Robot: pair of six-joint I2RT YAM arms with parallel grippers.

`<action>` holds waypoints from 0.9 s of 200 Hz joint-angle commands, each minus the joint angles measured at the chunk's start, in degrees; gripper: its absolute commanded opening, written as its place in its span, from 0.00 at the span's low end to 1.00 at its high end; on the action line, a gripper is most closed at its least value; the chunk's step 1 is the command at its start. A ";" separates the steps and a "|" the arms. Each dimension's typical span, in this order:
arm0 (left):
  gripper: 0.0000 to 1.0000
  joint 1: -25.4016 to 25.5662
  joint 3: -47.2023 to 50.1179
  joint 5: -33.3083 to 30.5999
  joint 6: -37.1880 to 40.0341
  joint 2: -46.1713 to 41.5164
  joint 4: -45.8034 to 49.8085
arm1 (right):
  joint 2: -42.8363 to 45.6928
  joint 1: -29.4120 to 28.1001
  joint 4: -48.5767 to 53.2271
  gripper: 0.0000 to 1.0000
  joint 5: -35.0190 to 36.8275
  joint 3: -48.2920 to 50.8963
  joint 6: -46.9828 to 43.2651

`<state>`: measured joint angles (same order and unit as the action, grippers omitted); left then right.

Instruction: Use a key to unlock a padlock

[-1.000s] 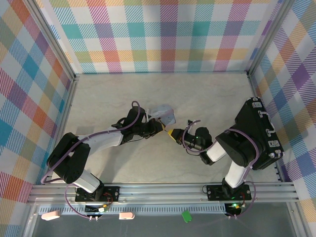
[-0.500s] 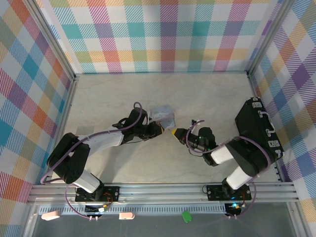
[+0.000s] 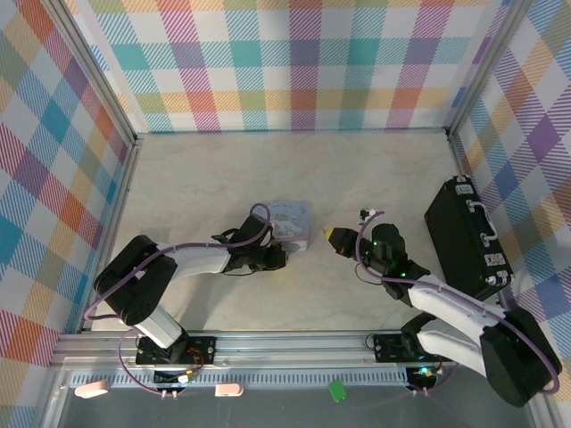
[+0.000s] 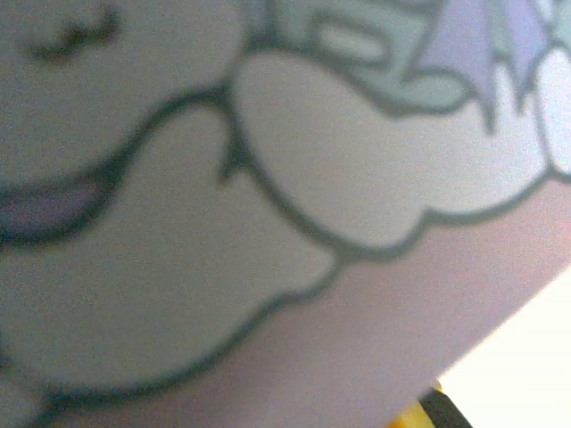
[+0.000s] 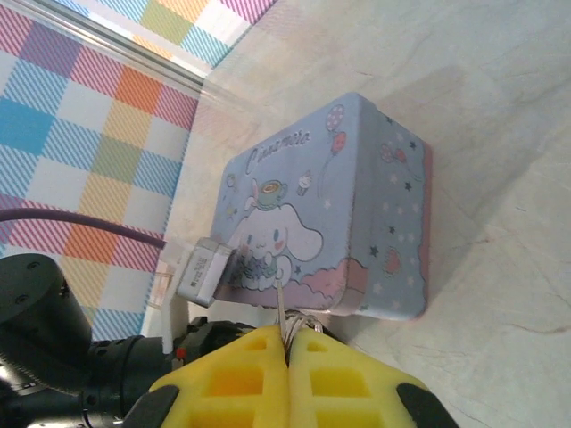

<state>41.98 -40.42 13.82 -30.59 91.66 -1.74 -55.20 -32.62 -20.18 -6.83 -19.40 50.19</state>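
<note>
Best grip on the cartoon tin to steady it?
Probably the tin by two opposite side walls, coming down from above. It lies flat with the lid up and its walls are straight and parallel. The broad printed lid offers no edge to pinch.

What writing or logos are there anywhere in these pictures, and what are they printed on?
"Cinnamo…": curly script on the lid of the pale-blue tin, above the cartoon; the last letters are too unclear to read.
Small white label by the tin's edge: it carries print, too small to read.
Left wrist view: blurred cartoon outlines on the tin, no letters.
Black case: no text can be made out.
</note>
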 commanded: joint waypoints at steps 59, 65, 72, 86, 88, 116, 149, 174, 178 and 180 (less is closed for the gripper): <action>0.34 3.15 17.02 -13.29 5.83 -11.82 -17.39 | -2.16 0.19 2.57 0.00 -0.07 -0.20 -0.65; 0.35 3.17 17.98 -13.76 6.34 -12.77 -18.89 | -2.32 0.19 2.45 0.00 -0.16 -0.20 -0.60; 0.37 3.13 18.92 -13.91 6.96 -13.52 -20.84 | -2.45 0.21 2.36 0.00 -0.28 -0.29 -0.54; 0.39 3.11 20.23 -13.39 7.79 -13.68 -25.06 | -2.54 0.19 2.27 0.00 -0.46 -0.47 -0.56; 0.39 3.13 20.28 -13.17 7.88 -13.58 -25.59 | -2.54 0.19 2.26 0.00 -0.46 -0.49 -0.54; 0.40 3.19 20.12 -9.79 8.56 -9.39 -33.01 | -2.41 0.19 2.19 0.00 -0.46 -0.55 -0.28; 0.43 3.11 17.87 -9.58 8.53 -5.19 -35.14 | -2.20 0.19 2.43 0.00 -0.64 -0.29 0.25; 0.45 3.18 15.03 -11.06 8.19 -2.72 -32.08 | -1.62 0.20 2.86 0.00 -0.47 -0.30 0.21; 0.45 3.12 14.59 -11.41 8.11 -2.36 -31.62 | -1.54 0.17 3.00 0.00 -0.46 -0.30 0.17; 0.45 3.18 14.41 -11.62 8.01 -2.18 -31.34 | -1.50 0.18 3.06 0.00 -0.46 -0.38 0.12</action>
<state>44.66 -22.79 3.70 -23.05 87.74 -33.15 -57.49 -32.62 -16.88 -6.66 -19.40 50.13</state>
